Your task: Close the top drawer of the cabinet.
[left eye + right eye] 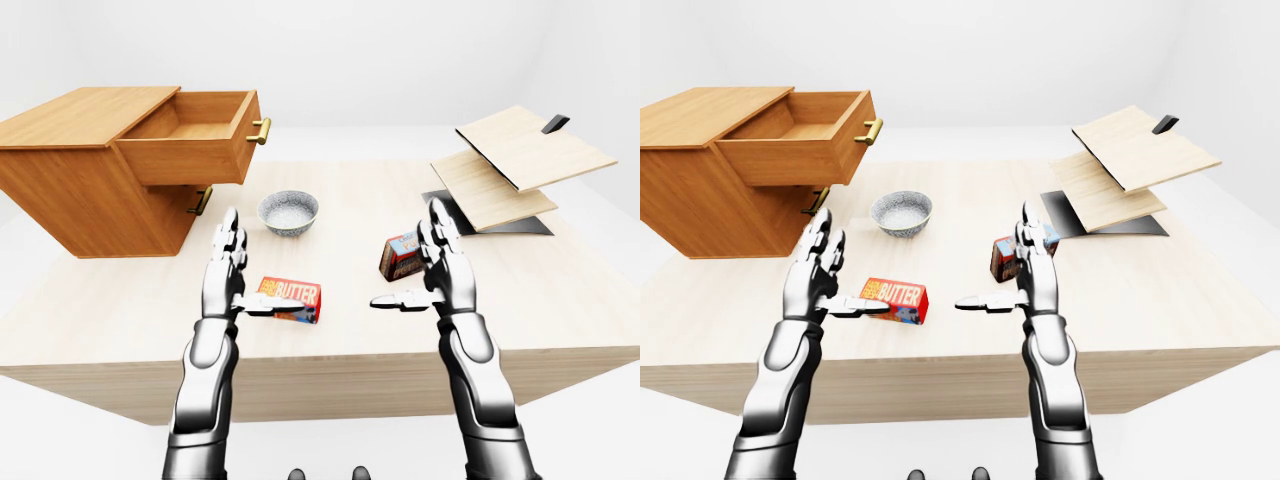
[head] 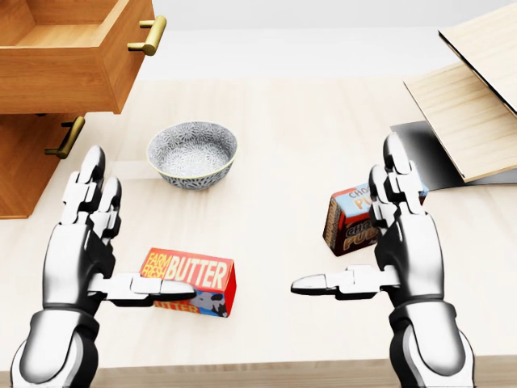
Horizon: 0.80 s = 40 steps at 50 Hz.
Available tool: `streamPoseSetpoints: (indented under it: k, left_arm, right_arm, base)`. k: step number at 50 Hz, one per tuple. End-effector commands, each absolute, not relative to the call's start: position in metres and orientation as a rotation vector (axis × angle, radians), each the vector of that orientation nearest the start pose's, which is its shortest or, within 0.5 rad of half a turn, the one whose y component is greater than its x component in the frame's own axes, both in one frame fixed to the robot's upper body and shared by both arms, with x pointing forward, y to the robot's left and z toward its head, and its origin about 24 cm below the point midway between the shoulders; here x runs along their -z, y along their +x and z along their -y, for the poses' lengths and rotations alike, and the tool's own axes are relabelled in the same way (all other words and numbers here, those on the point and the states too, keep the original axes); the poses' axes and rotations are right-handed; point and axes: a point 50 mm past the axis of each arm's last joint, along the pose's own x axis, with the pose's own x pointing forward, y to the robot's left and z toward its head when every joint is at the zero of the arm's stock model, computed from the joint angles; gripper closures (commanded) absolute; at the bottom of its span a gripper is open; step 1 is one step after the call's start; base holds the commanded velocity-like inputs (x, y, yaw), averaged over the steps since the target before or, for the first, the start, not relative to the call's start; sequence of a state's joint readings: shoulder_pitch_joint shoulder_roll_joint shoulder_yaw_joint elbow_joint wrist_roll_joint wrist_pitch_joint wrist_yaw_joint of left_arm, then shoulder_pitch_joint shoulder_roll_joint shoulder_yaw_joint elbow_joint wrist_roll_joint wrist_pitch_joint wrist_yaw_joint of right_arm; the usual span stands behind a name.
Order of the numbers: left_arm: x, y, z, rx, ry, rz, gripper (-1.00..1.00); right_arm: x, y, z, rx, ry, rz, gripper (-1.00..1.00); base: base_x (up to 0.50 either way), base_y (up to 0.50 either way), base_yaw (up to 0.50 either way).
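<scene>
The top drawer (image 1: 195, 135), at the tabletop's far-left corner, probably slides stiffly; push its front by the handle (image 1: 260, 131). Left hand (image 2: 85, 234) and right hand (image 2: 400, 242) are spread, empty.

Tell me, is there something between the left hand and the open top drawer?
Nothing visible. The left hand is open above the table, and the drawer stands pulled out up and to its left. The bowl and butter box lie to the right of that path.

Three head-mounted views over table (image 1: 560, 300)
</scene>
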State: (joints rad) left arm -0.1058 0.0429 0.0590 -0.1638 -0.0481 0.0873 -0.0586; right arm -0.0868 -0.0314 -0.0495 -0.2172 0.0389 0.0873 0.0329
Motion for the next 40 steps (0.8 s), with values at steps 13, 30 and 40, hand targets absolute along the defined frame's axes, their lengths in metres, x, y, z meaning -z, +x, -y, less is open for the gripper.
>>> streamPoseSetpoints:
  k: [13,30,40]
  left_arm:
    - [-0.152,0.271,-0.159,0.048,0.017,0.400,-1.00]
    - [-0.151,0.269,-0.159,0.050,0.012,0.401,-1.00]
    - [-0.150,0.269,-0.160,0.050,0.011,0.398,-1.00]
  right_arm:
    - [-0.157,0.259,0.153,-0.035,-0.018,0.438,-1.00]
    - [-0.157,0.257,0.153,-0.056,0.000,0.441,-1.00]
    - [-0.156,0.257,0.152,-0.058,-0.004,0.436,-1.00]
  base:
    - [0.00,0.00,0.00]
    - [0.07,0.00,0.00]
    - [0.32,-0.01,0.00]
